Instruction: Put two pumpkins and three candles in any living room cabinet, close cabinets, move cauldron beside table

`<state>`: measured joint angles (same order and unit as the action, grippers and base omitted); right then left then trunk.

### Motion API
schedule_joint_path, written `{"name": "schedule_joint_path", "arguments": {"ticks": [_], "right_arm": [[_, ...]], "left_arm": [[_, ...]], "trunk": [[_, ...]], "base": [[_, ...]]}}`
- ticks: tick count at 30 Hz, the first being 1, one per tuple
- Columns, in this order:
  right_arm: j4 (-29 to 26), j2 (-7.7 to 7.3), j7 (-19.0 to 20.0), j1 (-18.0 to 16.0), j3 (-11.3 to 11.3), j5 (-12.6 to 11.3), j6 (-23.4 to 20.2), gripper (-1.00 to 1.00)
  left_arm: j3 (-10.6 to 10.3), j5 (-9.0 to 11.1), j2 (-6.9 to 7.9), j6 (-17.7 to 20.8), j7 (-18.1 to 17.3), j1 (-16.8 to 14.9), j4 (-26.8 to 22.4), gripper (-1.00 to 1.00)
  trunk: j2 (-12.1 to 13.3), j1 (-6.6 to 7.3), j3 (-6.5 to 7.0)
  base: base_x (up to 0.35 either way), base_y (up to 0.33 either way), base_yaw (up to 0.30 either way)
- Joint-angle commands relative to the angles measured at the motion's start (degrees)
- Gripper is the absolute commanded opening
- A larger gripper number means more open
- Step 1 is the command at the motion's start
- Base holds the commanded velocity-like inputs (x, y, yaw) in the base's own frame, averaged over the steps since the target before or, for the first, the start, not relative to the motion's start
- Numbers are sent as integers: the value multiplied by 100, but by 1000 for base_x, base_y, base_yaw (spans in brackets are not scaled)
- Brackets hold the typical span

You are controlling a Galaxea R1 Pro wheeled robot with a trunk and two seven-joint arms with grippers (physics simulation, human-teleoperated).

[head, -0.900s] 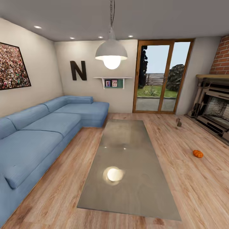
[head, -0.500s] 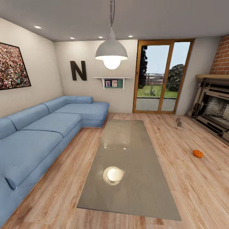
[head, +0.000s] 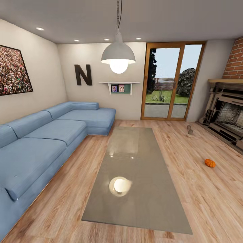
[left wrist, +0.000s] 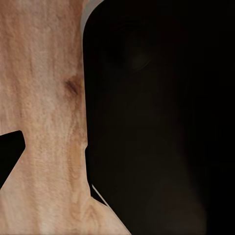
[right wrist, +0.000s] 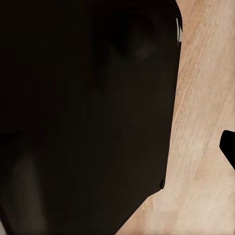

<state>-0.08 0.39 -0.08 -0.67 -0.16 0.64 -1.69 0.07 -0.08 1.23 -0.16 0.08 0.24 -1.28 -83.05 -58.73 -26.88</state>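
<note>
One small orange pumpkin (head: 210,163) lies on the wood floor at the right, apart from the table (head: 135,175), a long low one with a glossy grey top at the room's centre. Two small brownish objects (head: 190,130), possibly candles, stand on the floor near the fireplace. The cabinet and the cauldron are out of view. My left gripper (left wrist: 117,156) hangs over the floor beside my dark body, one fingertip (left wrist: 10,154) at the frame's edge, holding nothing. My right gripper (right wrist: 117,147) is likewise spread, with one fingertip (right wrist: 229,147) showing.
A blue corner sofa (head: 40,141) runs along the left wall. The brick fireplace (head: 226,114) stands at the right, glass patio doors (head: 170,84) at the back. A pendant lamp (head: 118,55) hangs over the table. Wood floor strips flank the table.
</note>
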Motion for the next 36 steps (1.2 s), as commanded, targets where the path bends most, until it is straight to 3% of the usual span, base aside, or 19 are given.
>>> {"name": "schedule_joint_path", "arguments": {"ticks": [1,8,16,36], "right_arm": [[-1,-1,-1,-3,-3,7,-17,100],[-1,-4,-1,-3,-18,4,-8,100],[-1,-4,-9,-3,-28,0,298,100],[-1,4,-1,-3,-11,11,353,100]], "left_arm": [[1,-1,3,-2,1,3,-9,100],[1,-1,2,-2,1,3,-11,100],[1,-1,7,-2,1,3,-11,100],[1,-1,2,-2,1,3,-7,100]], "trunk": [[-3,0,-5],[-3,0,-5],[-3,0,-5],[-3,0,-5]], "base": [[0,0,0],[0,0,0],[0,0,0],[0,0,0]]}}
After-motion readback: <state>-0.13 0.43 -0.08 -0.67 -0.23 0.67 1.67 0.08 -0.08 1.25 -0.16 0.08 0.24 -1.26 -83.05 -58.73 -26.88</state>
